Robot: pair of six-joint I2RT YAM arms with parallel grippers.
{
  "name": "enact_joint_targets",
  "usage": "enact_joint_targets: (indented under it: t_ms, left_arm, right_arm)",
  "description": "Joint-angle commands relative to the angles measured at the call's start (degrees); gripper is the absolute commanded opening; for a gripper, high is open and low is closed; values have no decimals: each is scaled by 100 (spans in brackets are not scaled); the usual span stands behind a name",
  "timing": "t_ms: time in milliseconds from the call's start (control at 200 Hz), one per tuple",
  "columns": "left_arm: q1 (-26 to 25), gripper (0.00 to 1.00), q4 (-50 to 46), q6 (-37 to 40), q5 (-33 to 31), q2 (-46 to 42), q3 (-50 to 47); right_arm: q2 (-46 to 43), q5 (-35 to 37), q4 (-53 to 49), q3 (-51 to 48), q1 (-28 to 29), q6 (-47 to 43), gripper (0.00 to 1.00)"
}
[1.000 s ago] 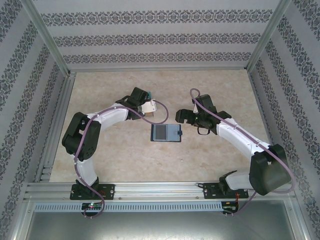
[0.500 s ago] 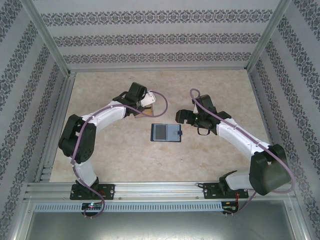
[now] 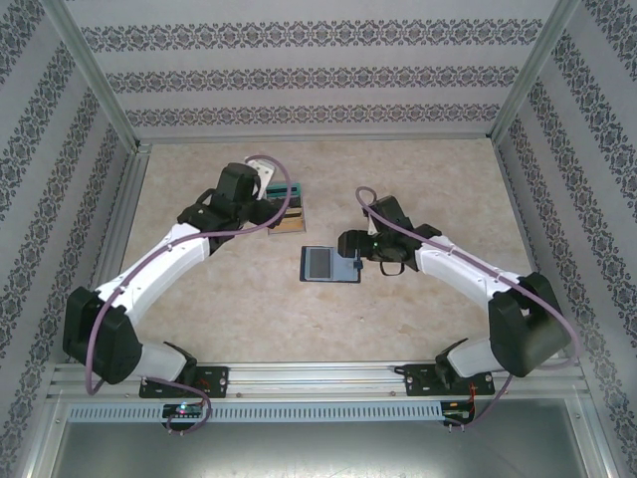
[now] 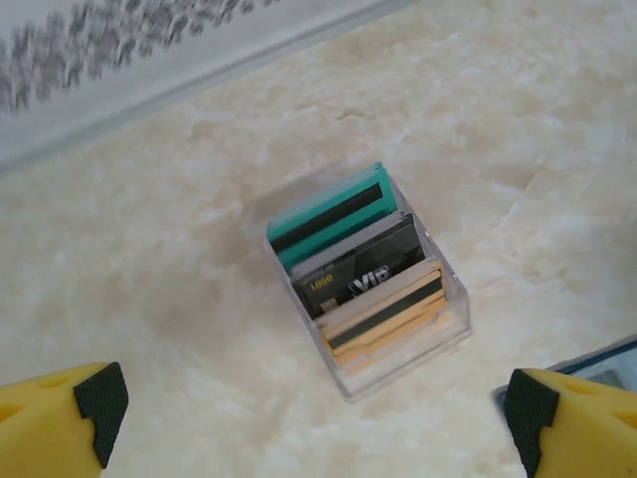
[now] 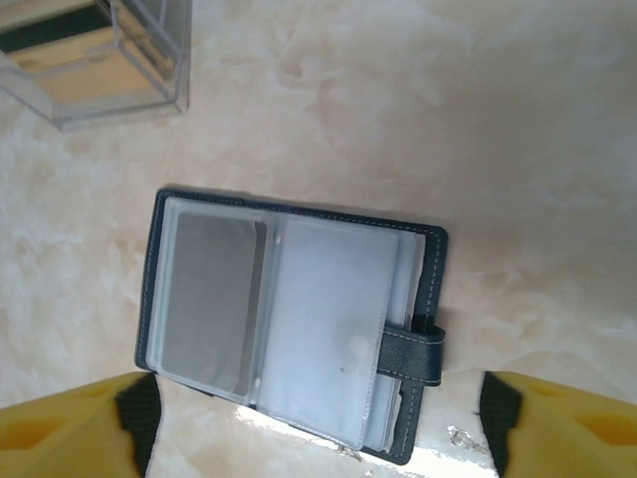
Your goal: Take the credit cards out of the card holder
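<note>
One navy card holder (image 5: 299, 329) lies open, a grey card (image 5: 207, 299) sleeved inside.

Card holder (image 5: 430, 261): navy leather-look cover, matt, fine grain, pale stitching.
Its sleeves (image 5: 328, 319): clear plastic, faintly frosted, soft sheen.
Credit card (image 5: 204, 299): grey, smooth, dull under its sleeve.
Card box (image 4: 398, 334): transparent hard plastic, glossy.
Table (image 5: 418, 110): marble-patterned, smooth, low sheen.
My right fingers (image 5: 567, 423): yellow plastic with black matt pads.
</note>
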Motion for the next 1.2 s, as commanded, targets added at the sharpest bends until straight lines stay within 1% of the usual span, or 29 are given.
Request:
enact_joint_targets:
  t_ms: [0,90,155,275,360,460,660,739,804,949,1199]
  left_arm:
    - [165,99,-132,-1988,226,-245,-450]
    - [170,99,-97,-2551,635,-399,-751]
    - [168,100,155,-2938,1149,-473,-1049]
    - [159,92,736,-3846,1906,-390,-1581]
    - [133,85,1110,-4342,2445,-91,-1795]
    - [5,75,1450,-4641,2931,381,-1817]
    - [-428,70,1564,-4829,3238,1234,-1431]
    - [-590,69,1705,-4888,3278,1473,-1343]
    - [-694,67,1693,-4893,3291,1655,-1235]
    - [-791,65,1680,-4875,3325,1911,-1102]
    - [-835,64,1573,-4786,3354,2177,-916]
  right_arm:
    - [222,15,116,-33,151,-21,76]
    - [425,-10,154,-67,231,7,68]
    - [539,-8,205,-99,273,13,61]
    - [743,45,202,-137,307,49,51]
    - [836,123,176,-173,309,48,48]
    - [912,215,154,-231,316,48,45]
    - [1039,385,72,-321,321,75,40]
    - [1049,462,50,-350,317,92,40]
    - [1083,480,50,-359,318,75,39]
    - [1229,395,100,-358,322,86,35]
    - [1284,375,143,-350,342,92,33]
